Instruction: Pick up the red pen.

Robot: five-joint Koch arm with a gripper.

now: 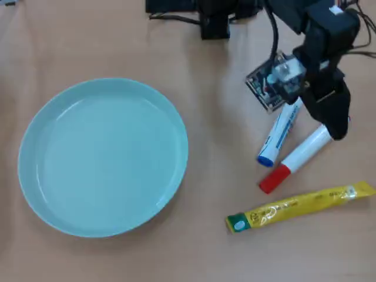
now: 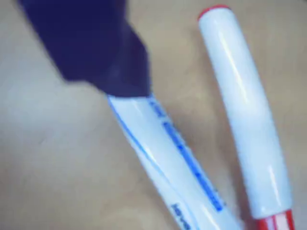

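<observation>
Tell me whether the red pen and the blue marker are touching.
Apart. The wrist view shows bare table between the red pen and the blue marker along their visible length.

- The red pen has a white barrel and red cap.
- It lies flat and diagonal near the desk's right edge, cap toward the near edge.

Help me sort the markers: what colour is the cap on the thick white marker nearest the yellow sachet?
Red; the marker's red cap shows best in the overhead view.
</observation>
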